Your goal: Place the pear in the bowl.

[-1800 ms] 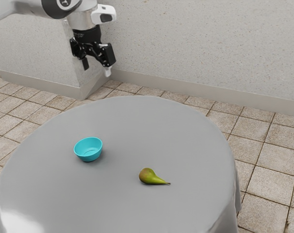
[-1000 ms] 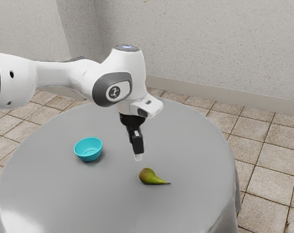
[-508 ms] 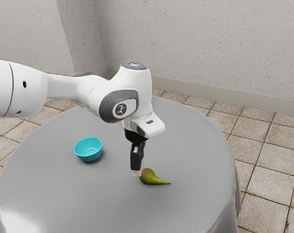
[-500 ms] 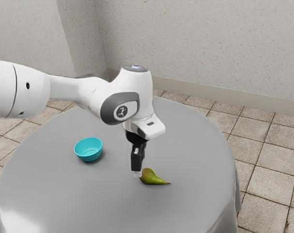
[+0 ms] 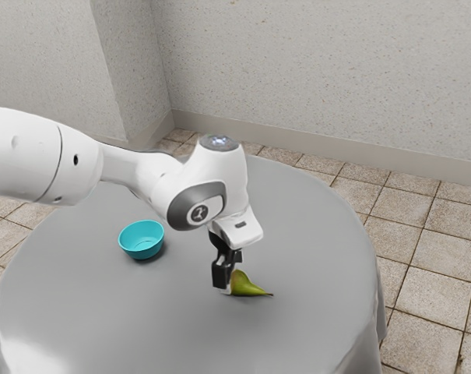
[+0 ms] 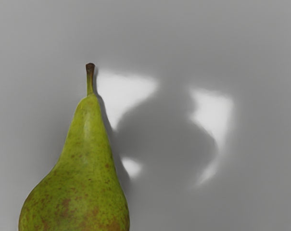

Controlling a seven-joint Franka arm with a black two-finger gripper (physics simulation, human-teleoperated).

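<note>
Low over the table, my gripper (image 5: pixel 232 282) is at the thick end of the pear (image 5: pixel 252 287), fingers apart. One finger stands on the near side and covers part of that rounded end; the other is farther back, its tip hidden. The pear lies on its side, stem toward the exterior view's right. In the wrist view the pear (image 6: pixel 85 168) is large, its stem pointing away from the hand. Toward the exterior view's left stands the upright turquoise bowl (image 5: pixel 142 240), with nothing in it.
The round table (image 5: pixel 165 327) has a grey cover that hangs over its edge. Behind it are a tiled floor (image 5: pixel 422 257) and a pale wall (image 5: pixel 321 70). Dark shadows and bright patches lie beside the pear in the wrist view.
From high at the exterior view's upper left, my hand has come over the table and down to the pear, sinking farther in the last half second. Pear and bowl have not moved.
</note>
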